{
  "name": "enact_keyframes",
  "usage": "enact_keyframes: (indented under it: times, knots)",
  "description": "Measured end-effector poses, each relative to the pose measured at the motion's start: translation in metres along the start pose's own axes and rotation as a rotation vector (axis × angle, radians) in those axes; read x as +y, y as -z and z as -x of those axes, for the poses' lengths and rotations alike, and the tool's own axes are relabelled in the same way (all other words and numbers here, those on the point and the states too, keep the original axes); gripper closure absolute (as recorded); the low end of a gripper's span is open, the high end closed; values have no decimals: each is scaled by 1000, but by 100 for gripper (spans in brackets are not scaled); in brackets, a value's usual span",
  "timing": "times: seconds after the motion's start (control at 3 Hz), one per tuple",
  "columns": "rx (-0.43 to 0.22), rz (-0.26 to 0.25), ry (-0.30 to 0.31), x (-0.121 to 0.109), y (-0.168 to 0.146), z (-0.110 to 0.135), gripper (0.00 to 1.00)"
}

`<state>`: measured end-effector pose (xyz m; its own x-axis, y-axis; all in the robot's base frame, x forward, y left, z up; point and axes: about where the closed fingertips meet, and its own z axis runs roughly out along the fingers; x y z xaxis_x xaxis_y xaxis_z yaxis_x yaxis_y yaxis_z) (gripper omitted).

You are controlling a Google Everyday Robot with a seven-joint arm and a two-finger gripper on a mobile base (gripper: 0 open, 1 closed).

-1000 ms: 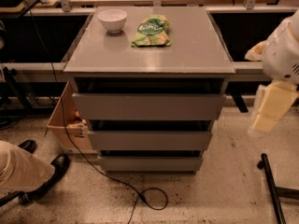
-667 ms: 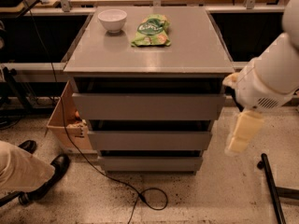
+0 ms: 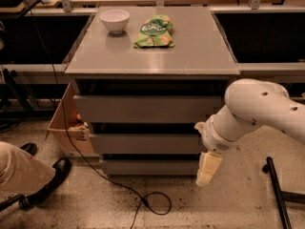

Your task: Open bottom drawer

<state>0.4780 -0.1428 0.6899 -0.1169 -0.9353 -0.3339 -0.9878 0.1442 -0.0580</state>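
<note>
The grey cabinet has three handle-less drawers stacked under a flat grey top (image 3: pixel 190 56). The bottom drawer (image 3: pixel 147 167) is the slimmest, narrowest front panel, close to the floor, and it looks closed. My gripper (image 3: pixel 208 170) hangs from the white arm at the right end of that bottom drawer's front, pointing down toward the floor. The arm covers the right ends of the middle and bottom drawers.
A white bowl (image 3: pixel 114 20) and a green snack bag (image 3: pixel 155 31) lie on the cabinet top. A cardboard box (image 3: pixel 69 125) stands left of the cabinet. A black cable (image 3: pixel 143 202) loops on the floor in front. A person's leg and black shoe (image 3: pixel 45 182) are at lower left. A black stand leg (image 3: pixel 279 194) lies at right.
The arm has swung from the far right toward the cabinet and lowered, bringing the gripper down to the right end of the bottom drawer. The drawers have not moved.
</note>
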Motion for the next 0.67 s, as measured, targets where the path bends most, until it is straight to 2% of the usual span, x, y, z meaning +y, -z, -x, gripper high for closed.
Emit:
enact_keyframes:
  times: [0.67]
  knots:
    - [-22,-5,-11,7,-1,2,0]
